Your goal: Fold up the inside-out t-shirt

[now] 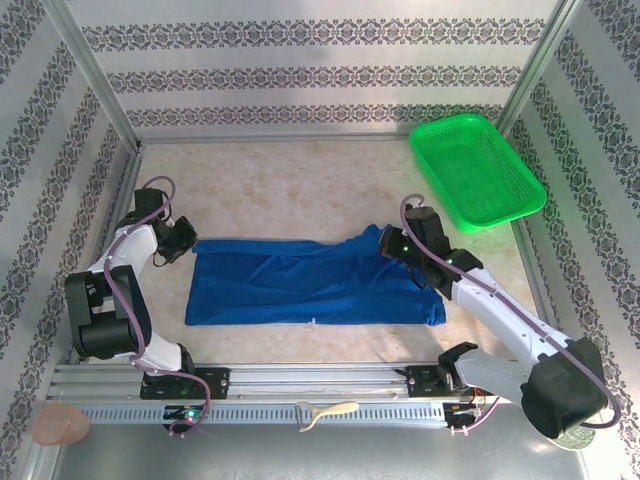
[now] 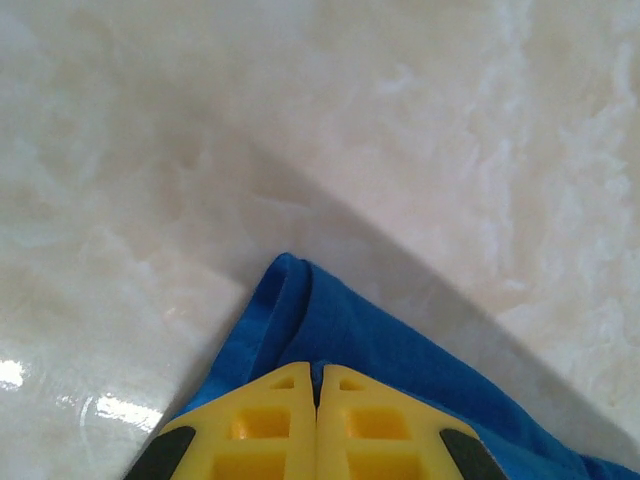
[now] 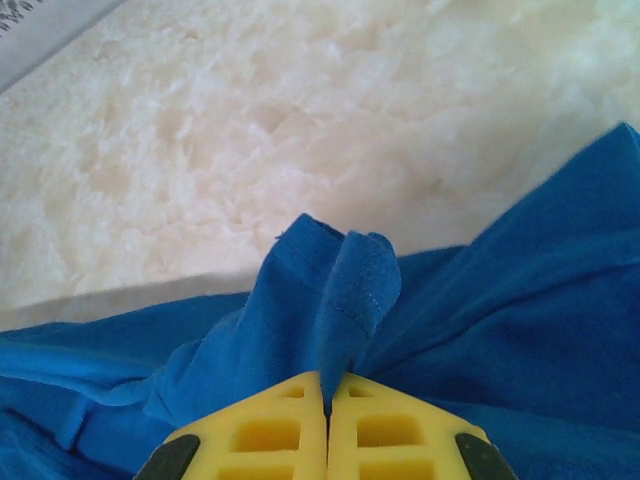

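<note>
T-shirt (image 1: 310, 285) spread on table (image 1: 300, 190); basket (image 1: 478, 170) well apart.

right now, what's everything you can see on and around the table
t-shirt: one, royal blue, spread flat mid-table
basket: one, green mesh, far right corner
table: one, cream marbled, under it all
round object: one, pinkish, near left corner beyond the rail
slim tool: one, cream, lying on the front rail
left gripper: one, yellow fingers, shut on the t-shirt's left corner
right gripper: one, yellow fingers, shut on a bunched fold at its right end
</note>
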Robot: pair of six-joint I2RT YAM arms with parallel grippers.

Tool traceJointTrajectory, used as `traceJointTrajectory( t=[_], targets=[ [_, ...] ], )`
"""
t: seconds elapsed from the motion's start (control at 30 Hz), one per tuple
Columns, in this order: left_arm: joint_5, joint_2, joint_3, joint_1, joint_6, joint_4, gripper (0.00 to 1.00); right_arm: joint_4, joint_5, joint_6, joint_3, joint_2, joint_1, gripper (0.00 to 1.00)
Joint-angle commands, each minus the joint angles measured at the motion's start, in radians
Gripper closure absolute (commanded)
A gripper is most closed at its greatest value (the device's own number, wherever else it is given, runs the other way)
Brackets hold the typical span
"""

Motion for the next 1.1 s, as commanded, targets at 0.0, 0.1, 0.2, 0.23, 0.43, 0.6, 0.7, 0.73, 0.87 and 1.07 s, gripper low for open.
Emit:
traceJointTrajectory(
  t=[0.0, 0.1, 0.2, 0.23, 0.43, 0.6, 0.7, 0.73, 0.87, 1.07],
  targets=[
    [0.018, -0.029, -0.036, 0.021, -0.037, 0.033, 1.00, -0.024, 0.078, 0.051, -0.054, -0.056, 0.034, 1.00],
    [0.021, -0.056, -0.081, 0.026, -0.049, 0.031, 1.00, -0.037, 0.098, 0.076, -0.100, -0.088, 0.075, 1.00],
    [-0.003, -0.095, -0.124, 0.044, -0.063, 0.023, 0.89, -0.097, 0.136, 0.111, -0.148, -0.126, 0.162, 0.66],
    [-0.012, -0.115, -0.134, 0.057, -0.065, 0.021, 0.69, -0.134, 0.162, 0.119, -0.155, -0.154, 0.186, 0.57],
    [-0.031, -0.230, -0.105, 0.083, -0.036, 0.015, 0.33, -0.181, 0.164, 0.093, -0.142, -0.236, 0.125, 0.47],
    [0.105, -0.186, -0.034, 0.057, -0.019, 0.025, 0.32, -0.133, 0.058, -0.043, 0.001, 0.013, 0.088, 0.46],
    [0.182, -0.107, 0.000, 0.015, -0.019, 0.027, 0.32, -0.131, 0.021, -0.126, 0.121, 0.207, 0.094, 0.46],
    [0.205, -0.077, 0.007, 0.002, -0.020, 0.028, 0.32, -0.133, 0.020, -0.154, 0.154, 0.267, 0.098, 0.45],
    [0.254, 0.010, 0.013, -0.034, -0.015, 0.036, 0.32, -0.161, 0.062, -0.223, 0.233, 0.411, 0.112, 0.41],
    [0.251, 0.076, -0.014, -0.067, -0.010, 0.074, 0.31, -0.124, 0.062, -0.230, 0.195, 0.486, 0.126, 0.40]
  ],
)
